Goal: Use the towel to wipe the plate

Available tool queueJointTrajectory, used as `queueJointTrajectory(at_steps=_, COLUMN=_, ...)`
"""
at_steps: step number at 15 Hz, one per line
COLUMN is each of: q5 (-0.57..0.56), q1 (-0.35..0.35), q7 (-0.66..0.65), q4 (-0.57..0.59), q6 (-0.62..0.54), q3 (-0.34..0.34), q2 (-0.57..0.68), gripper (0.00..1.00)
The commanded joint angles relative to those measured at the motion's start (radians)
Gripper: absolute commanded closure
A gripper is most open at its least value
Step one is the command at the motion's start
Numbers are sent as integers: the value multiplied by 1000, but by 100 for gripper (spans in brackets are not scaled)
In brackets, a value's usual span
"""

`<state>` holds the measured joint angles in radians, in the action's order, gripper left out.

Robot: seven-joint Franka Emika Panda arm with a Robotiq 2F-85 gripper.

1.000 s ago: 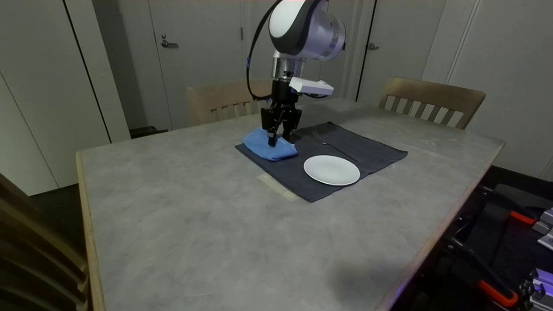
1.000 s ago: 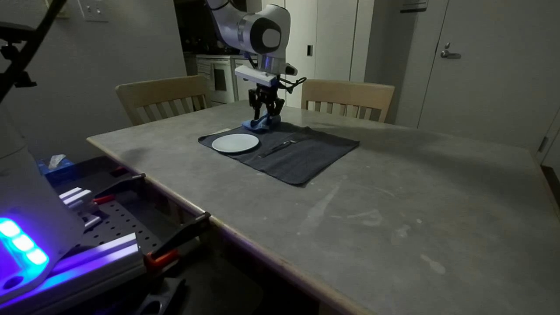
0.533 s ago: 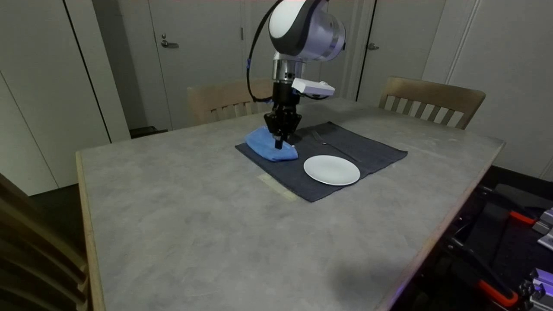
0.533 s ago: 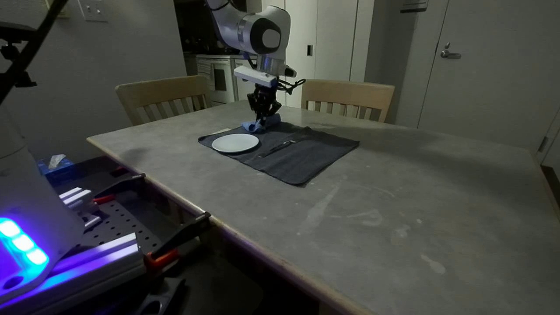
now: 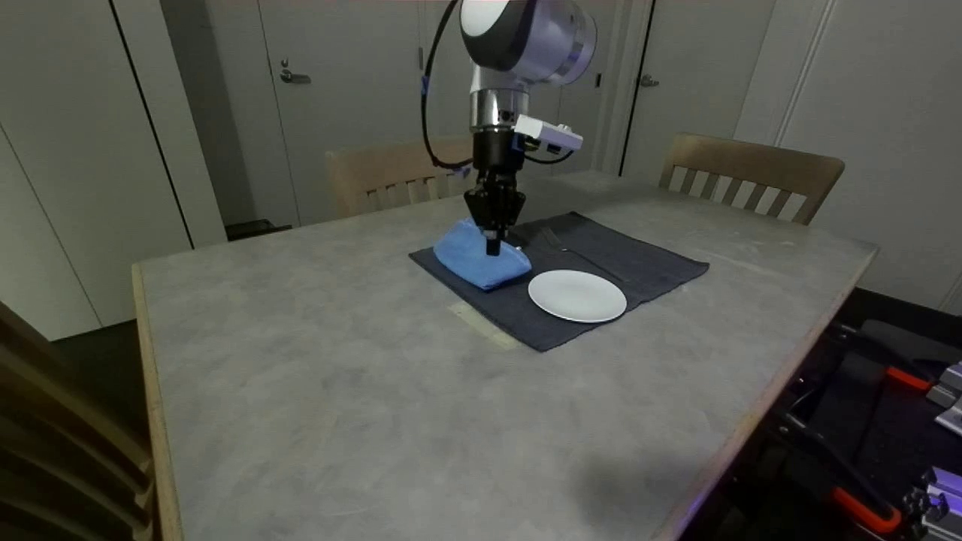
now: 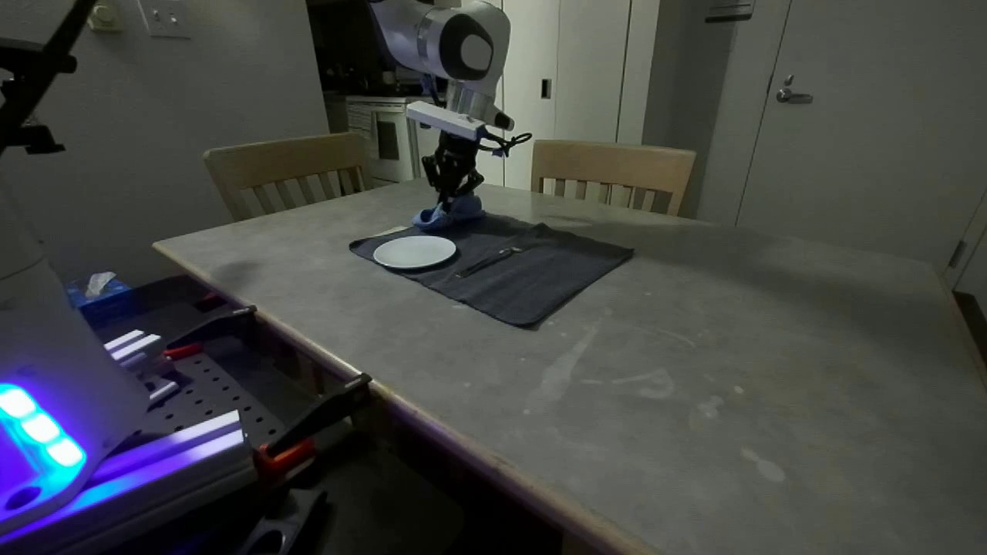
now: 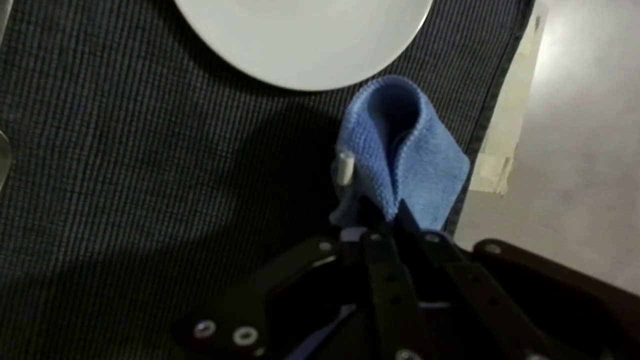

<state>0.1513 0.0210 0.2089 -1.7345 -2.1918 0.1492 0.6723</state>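
The light-blue towel is pinched at a fold by my gripper, whose fingers are shut on it; a loop of cloth bulges out ahead of the fingertips. A shadow under the towel in an exterior view suggests that part of it is lifted slightly above the placemat. My gripper points down above the mat's far corner in an exterior view. The round white plate lies flat just beyond the towel in the wrist view, with a narrow gap between them. Both exterior views show the plate whole.
Under the plate spreads the dark grey placemat. A fork lies on it beside the plate, and cutlery shows at the wrist view's left edge. Pale tape runs along the mat's edge. Wooden chairs stand around the table.
The fingers have closed on the towel, which they straddled apart a second ago. Gripper and towel have since risen a little, and the towel has shifted slightly toward the plate. The plate stayed still.
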Motion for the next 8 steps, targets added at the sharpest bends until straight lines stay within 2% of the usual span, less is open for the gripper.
queueJointTrajectory(at_steps=1, q5=10, q1=-25, q7=71, q4=-19, q6=127, q3=21, q2=-62, gripper=98)
queueJointTrajectory(at_steps=8, q5=-52, q1=-16, q7=145, q4=-19, q6=397, q3=-16, q2=-93, gripper=98)
